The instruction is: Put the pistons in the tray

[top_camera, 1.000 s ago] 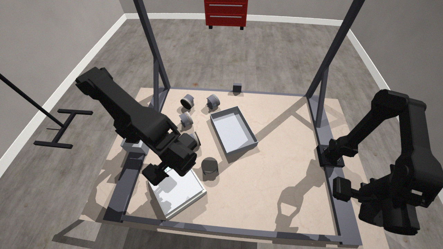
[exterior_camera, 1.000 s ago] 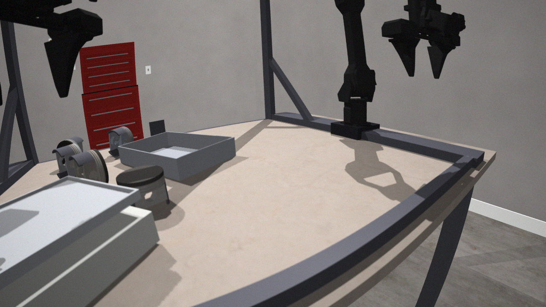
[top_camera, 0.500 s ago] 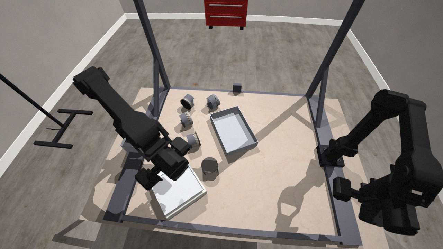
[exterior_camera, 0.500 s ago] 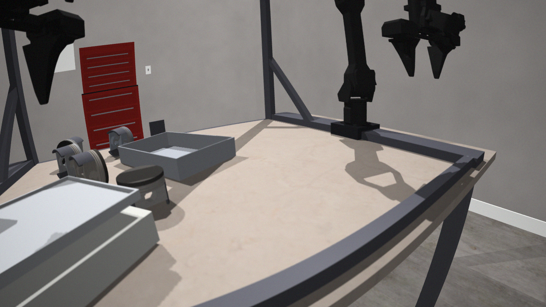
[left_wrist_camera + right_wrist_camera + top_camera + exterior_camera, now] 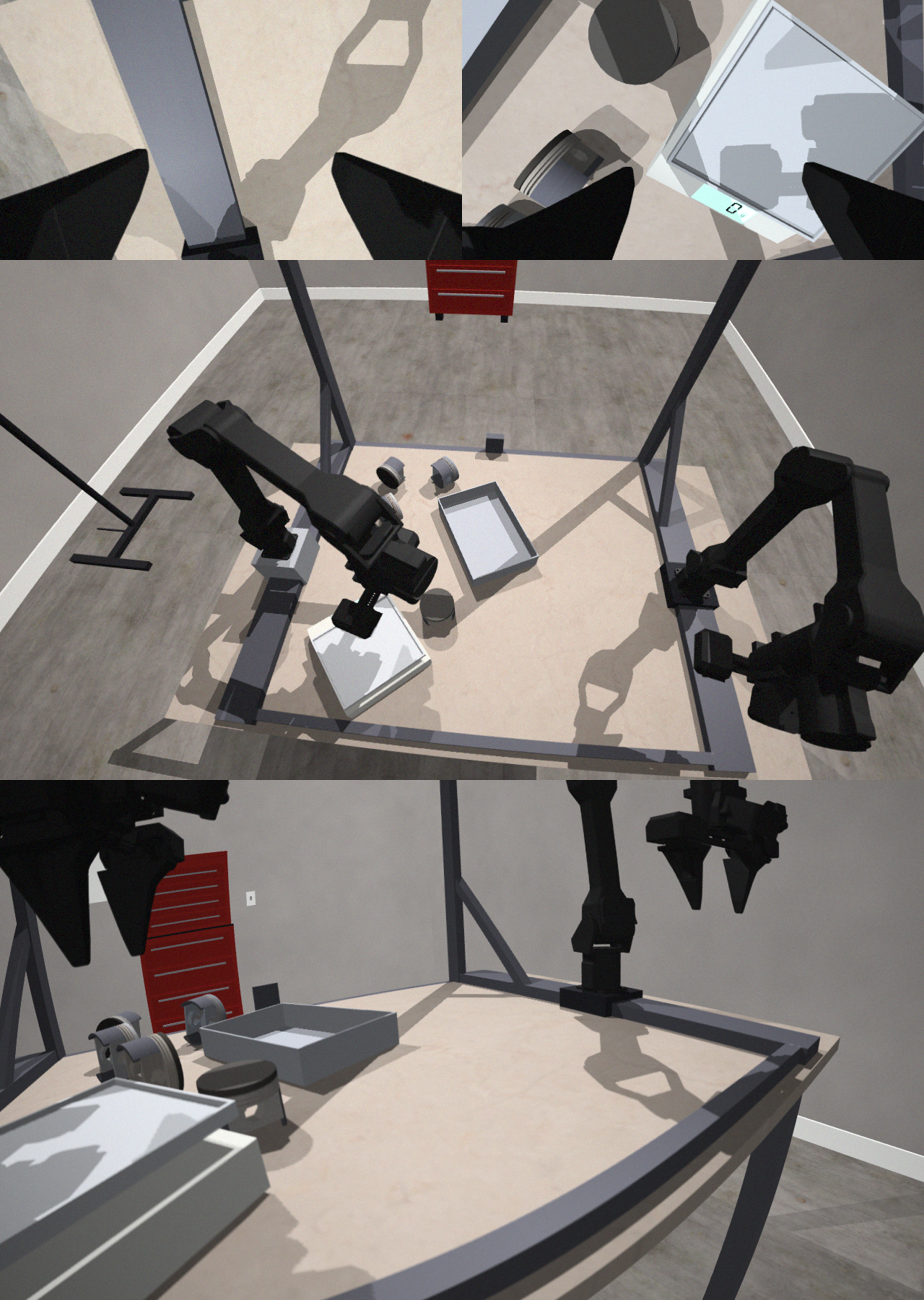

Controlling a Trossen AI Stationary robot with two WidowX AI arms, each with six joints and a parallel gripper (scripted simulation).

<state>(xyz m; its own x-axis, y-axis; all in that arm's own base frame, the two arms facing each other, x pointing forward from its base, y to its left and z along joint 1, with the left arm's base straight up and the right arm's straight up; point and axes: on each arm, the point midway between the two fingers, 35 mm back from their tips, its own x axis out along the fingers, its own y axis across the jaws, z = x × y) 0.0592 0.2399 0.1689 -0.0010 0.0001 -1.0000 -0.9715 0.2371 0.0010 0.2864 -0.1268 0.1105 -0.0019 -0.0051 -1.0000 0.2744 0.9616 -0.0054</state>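
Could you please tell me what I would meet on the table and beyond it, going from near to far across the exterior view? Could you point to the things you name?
White scale (image 5: 394, 631) (image 5: 116, 1116) (image 5: 758, 90) → dark-topped piston (image 5: 437, 604) (image 5: 237, 1078) (image 5: 635, 43) → steel parts tray (image 5: 484, 538) (image 5: 349, 1038) (image 5: 498, 40) → small dark block (image 5: 494, 443) (image 5: 265, 997) → red drawer cabinet (image 5: 471, 284) (image 5: 192, 964).
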